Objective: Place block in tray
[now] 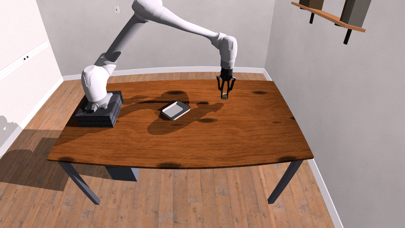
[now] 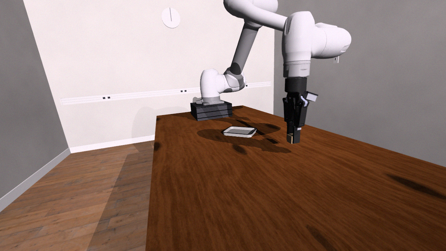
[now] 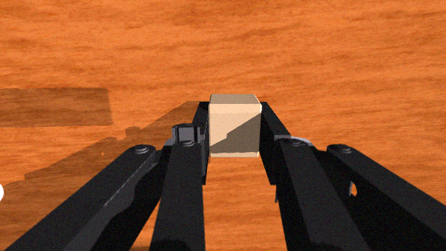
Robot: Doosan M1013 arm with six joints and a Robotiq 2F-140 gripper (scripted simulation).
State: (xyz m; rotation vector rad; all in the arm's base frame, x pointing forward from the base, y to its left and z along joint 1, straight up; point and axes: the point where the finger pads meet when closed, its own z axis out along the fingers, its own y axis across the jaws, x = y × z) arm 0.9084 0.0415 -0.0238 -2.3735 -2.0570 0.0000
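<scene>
My gripper (image 1: pixel 224 96) is shut on a small tan block (image 1: pixel 224 96), held between the black fingertips a little above the wooden table. The wrist view shows the block (image 3: pixel 235 125) squarely between the two fingers. In the exterior view the block (image 2: pixel 290 138) shows only as a sliver at the fingertips (image 2: pixel 293 138). The white tray (image 1: pixel 175 110) lies flat on the table to the left of the gripper, toward the arm's base, and is empty; it also shows in the exterior view (image 2: pixel 239 131).
The arm's black base block (image 1: pixel 99 111) stands at about the middle of the table's left edge. A wooden shelf (image 1: pixel 331 16) hangs high on the right wall. The table's back edge lies close behind the gripper.
</scene>
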